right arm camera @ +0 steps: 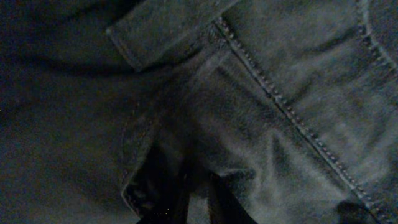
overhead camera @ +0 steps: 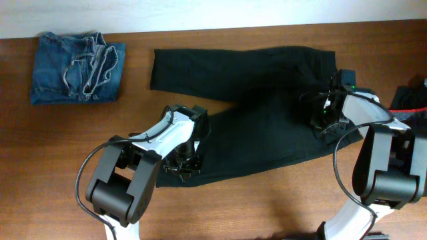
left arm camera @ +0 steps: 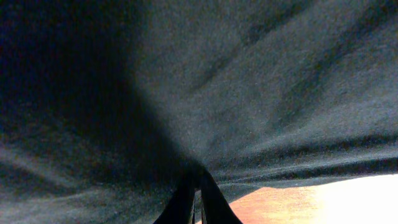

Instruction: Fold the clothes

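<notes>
Left gripper (overhead camera: 181, 167) jaws pinched on black trousers (overhead camera: 257, 130) hem. Right gripper (overhead camera: 327, 119) at waistband; jaws nearly shut; I can't tell if they're moving. Jeans (overhead camera: 77, 67) left of trousers, red-banded garment (overhead camera: 410, 100) right.

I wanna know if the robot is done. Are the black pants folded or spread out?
Spread out. The black trousers lie flat with both legs stretched apart across the table, unlike the blue jeans folded small.
</notes>
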You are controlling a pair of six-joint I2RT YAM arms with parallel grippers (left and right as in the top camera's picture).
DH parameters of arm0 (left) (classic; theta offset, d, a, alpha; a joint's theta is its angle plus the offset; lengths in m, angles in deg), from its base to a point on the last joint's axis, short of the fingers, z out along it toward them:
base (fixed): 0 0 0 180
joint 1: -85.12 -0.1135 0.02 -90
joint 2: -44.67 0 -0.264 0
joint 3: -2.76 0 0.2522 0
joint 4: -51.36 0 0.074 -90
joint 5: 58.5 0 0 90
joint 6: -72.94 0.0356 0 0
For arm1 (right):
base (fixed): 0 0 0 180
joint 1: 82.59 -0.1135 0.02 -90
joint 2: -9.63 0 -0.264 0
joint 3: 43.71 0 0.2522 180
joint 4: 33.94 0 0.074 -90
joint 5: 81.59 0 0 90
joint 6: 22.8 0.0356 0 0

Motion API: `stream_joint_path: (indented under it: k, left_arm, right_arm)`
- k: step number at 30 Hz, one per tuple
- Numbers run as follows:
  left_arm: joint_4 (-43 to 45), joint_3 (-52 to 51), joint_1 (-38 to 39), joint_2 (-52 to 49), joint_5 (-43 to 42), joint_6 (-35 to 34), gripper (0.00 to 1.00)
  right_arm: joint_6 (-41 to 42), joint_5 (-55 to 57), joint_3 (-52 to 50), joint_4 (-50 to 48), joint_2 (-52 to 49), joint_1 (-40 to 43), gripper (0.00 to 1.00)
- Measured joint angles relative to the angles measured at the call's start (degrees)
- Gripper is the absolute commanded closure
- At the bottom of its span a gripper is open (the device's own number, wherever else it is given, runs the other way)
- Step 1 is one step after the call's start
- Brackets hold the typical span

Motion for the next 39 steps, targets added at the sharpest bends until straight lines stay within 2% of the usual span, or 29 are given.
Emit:
stream_joint_path:
  k: [11, 22, 26, 27, 33, 39]
  left_arm:
    - [-0.1, 0.0, 0.1, 0.0, 0.3, -0.2, 0.89]
    - [-0.1, 0.0, 0.2, 0.0, 0.4, -0.2, 0.89]
    - [-0.2, 0.0, 0.2, 0.0, 0.7, -0.2, 0.99]
    - [-0.2, 0.0, 0.2, 0.0, 1.2, -0.2, 0.98]
    - [-0.7, 0.6, 0.3, 0.0, 3.4, -0.3, 0.99]
    - [-2.9, 6.5, 0.3, 0.1, 5.9, -0.3, 0.97]
  right_arm:
    - [3.7, -0.9, 0.1, 1.1, -0.1, 5.7, 0.87]
    - [4.6, -2.9, 0.4, 2.8, -0.2, 9.8, 0.87]
    - [4.6, -2.9, 0.4, 2.8, -0.2, 9.8, 0.87]
    - [4.6, -2.9, 0.4, 2.9, -0.2, 9.8, 0.86]
    - [4.6, -2.9, 2.8, 8.6, -1.0, 10.5, 0.85]
    - [4.4, -2.4, 8.9, 14.6, -0.8, 11.4, 0.81]
